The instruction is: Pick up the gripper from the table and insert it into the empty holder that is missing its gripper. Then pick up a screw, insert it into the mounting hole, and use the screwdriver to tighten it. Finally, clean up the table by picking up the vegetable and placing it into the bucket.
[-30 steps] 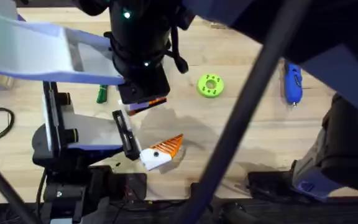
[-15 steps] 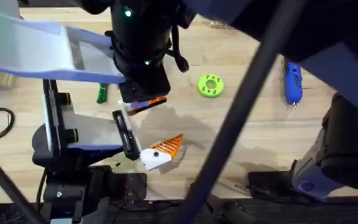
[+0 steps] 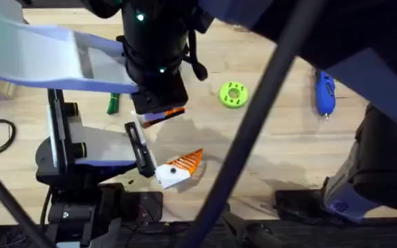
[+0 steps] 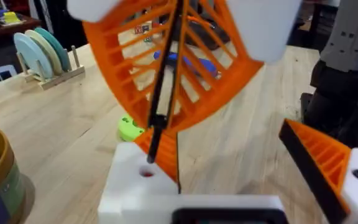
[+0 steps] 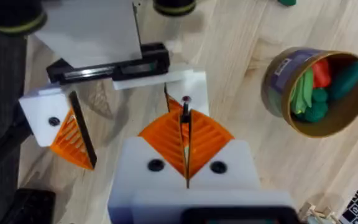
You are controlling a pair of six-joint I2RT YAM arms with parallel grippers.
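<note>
Hanging straight above the holder point(image 5: 196, 87), the right gripper point(image 5: 185, 121) is plainly the nearer one. We judge it to be the arm for the coming move, the seating of the screw. Its wrist points down at the holder, and its orange ribbed pads are pressed together on a thin black rod point(image 4: 166, 81), which we take for the screw or its driver bit; we cannot tell which. The left gripper point(image 4: 225, 140) lies low with its two white mounts spread wide and nothing between them. As we read it, this is the very jaw under repair, the holder being one mount and the second mount point(image 5: 48, 118) standing well apart from the holder along the black rail. The bucket point(image 5: 277, 74) sits near the holder, with green and red toys inside. The screwdriver point(image 3: 324, 93) lies well apart from the holder, beyond the lime-green disc point(image 3: 233, 94). The vegetable point(image 3: 112, 103) lies near the holder on the side away from the screwdriver. The orange wedge gripper point(image 4: 165, 152) stands against the holder, seemingly already seated. On the holder's face is the mounting hole point(image 4: 146, 172), marked red. The rod's long axis runs down toward the hole at a slight tilt, and its tip is just beside the hole — we cannot tell whether it has entered. We judge that the next move needs the rod straightened over the hole before any push.
</note>
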